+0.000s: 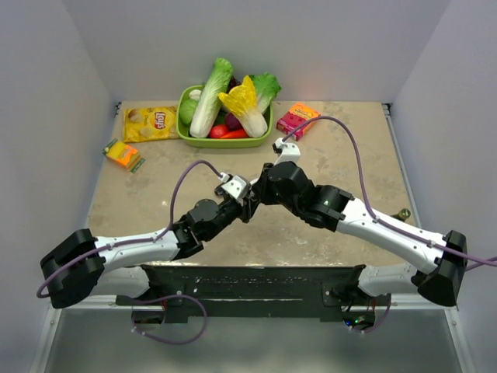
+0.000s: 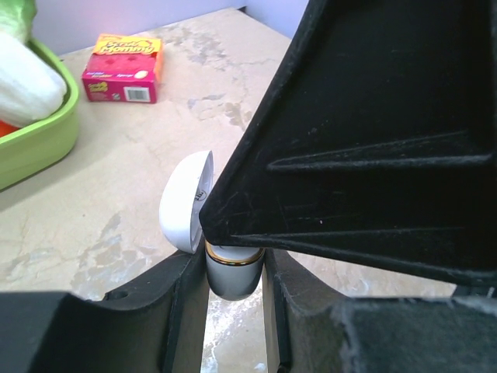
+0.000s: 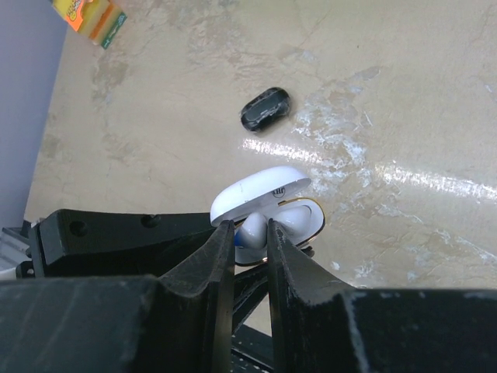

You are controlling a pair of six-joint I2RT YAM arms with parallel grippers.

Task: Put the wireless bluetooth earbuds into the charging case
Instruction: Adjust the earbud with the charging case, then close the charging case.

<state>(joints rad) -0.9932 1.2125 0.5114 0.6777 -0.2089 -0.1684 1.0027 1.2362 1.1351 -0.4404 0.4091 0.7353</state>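
White charging case (image 3: pixel 264 190) is held up with its lid open above mid-table, and the left gripper (image 2: pixel 231 272) is clamping its grey base between closed fingers. The right gripper (image 3: pixel 249 231) is pinching a white earbud (image 3: pixel 251 227) at the case's gold-rimmed opening. Beyond it, a black oval item (image 3: pixel 265 109) is lying on the table (image 3: pixel 404 85), apart from the case.

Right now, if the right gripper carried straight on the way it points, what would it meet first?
Probably the open white charging case, right ahead: the right gripper pinches a small white earbud at its gold-rimmed opening, though depth is unclear.
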